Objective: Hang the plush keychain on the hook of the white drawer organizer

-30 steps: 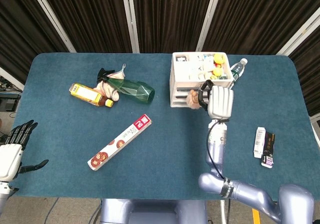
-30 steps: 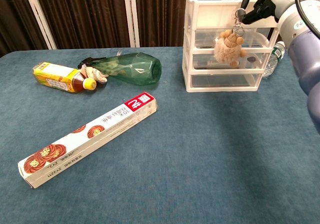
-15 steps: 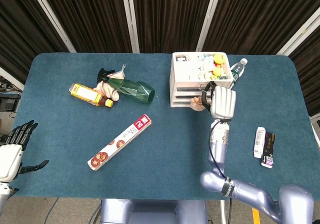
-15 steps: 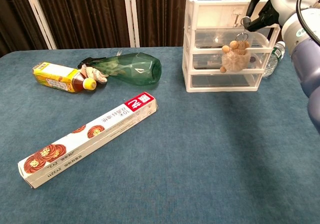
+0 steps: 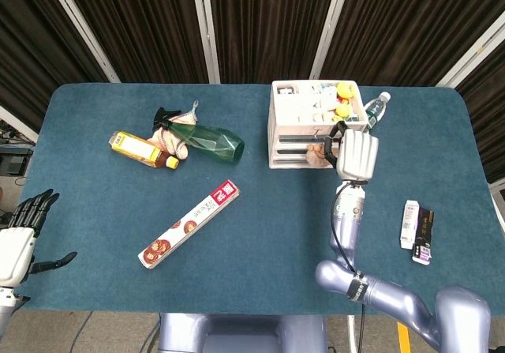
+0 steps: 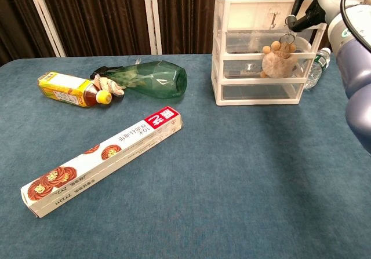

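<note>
Nearest the robot, at the table's front left corner in the head view, the left hand (image 5: 17, 242) hovers with its fingers spread apart and nothing in them. Further in on the blue table (image 5: 276, 234) lies a long cling-film box (image 6: 104, 160), set diagonally, and over on the right side a small white-and-black packet (image 5: 417, 231) rests by itself. Beyond the box, a yellow-labelled bottle (image 6: 72, 89) lies beside a green glass bottle (image 6: 152, 80) on its side, with a small shell-like object (image 6: 107, 83) between them. To the right stands the white drawer organizer (image 6: 264, 53), its top tray holding small items, and a clear water bottle (image 5: 374, 110) lies just behind its right corner. The right hand (image 5: 355, 154) is raised in front of the organizer's upper right, dark fingertips pinching the metal ring of the plush keychain (image 6: 276, 60). The plush dangles against the clear drawer fronts, just right of and below the hook (image 6: 272, 19) on the top panel, and not on it.
</note>
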You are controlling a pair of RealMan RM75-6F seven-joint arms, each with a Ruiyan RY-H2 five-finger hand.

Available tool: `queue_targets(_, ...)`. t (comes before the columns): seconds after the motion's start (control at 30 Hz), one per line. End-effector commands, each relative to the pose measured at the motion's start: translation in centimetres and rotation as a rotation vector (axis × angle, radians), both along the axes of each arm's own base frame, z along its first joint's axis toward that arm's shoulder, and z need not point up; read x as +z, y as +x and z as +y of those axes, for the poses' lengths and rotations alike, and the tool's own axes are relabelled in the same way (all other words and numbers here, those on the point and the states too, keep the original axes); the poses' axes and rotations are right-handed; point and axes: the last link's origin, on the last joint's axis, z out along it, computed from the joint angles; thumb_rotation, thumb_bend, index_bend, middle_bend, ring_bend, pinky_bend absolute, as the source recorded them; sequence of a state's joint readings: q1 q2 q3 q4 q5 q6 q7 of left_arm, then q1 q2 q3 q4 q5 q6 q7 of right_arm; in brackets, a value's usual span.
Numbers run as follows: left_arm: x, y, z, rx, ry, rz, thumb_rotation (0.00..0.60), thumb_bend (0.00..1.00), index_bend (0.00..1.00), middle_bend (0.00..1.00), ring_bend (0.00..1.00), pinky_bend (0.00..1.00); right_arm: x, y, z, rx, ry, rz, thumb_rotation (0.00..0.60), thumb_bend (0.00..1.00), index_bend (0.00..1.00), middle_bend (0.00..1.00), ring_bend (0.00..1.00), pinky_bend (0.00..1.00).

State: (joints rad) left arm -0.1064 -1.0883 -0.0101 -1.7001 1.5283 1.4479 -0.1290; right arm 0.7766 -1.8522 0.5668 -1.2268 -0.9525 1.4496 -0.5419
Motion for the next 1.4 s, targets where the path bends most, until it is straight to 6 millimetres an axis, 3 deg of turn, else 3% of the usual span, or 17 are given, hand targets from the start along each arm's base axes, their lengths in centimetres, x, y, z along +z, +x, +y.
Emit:
queue_targets(0.03, 0.0, 0.0, 0.0, 0.000, -0.001, -0.001, 0.600, 0.08, 0.02, 0.00, 0.00, 0.00, 0.0, -0.1, -0.1, -0.003, 0.001, 0.003, 0.600, 0.40, 0.74, 1.00, 0.98, 0.84)
queue_targets(0.5, 0.0, 0.1, 0.0, -0.006, -0.002, -0.004, 0.600, 0.08, 0.02, 0.00, 0.00, 0.00, -0.1, 0.7, 0.4, 0.011, -0.035, -0.025, 0.600, 0.39, 0.73, 1.00, 0.99, 0.84)
queue_targets(1.0, 0.2, 0.3, -0.2, 0.001, -0.015, -0.040, 0.600, 0.08, 0.02, 0.00, 0.00, 0.00, 0.6, -1.1, 1.3, -0.129, -0.115, -0.162, 0.600, 0.39, 0.80, 1.00, 1.00, 0.84)
queue_targets(1.4, 0.2, 0.6, -0.1, -0.016, -0.031, -0.051, 0.600, 0.09, 0.02, 0.00, 0.00, 0.00, 0.3, -0.5, 1.6, -0.148, -0.113, -0.175, 0.600, 0.39, 0.80, 1.00, 1.00, 0.84)
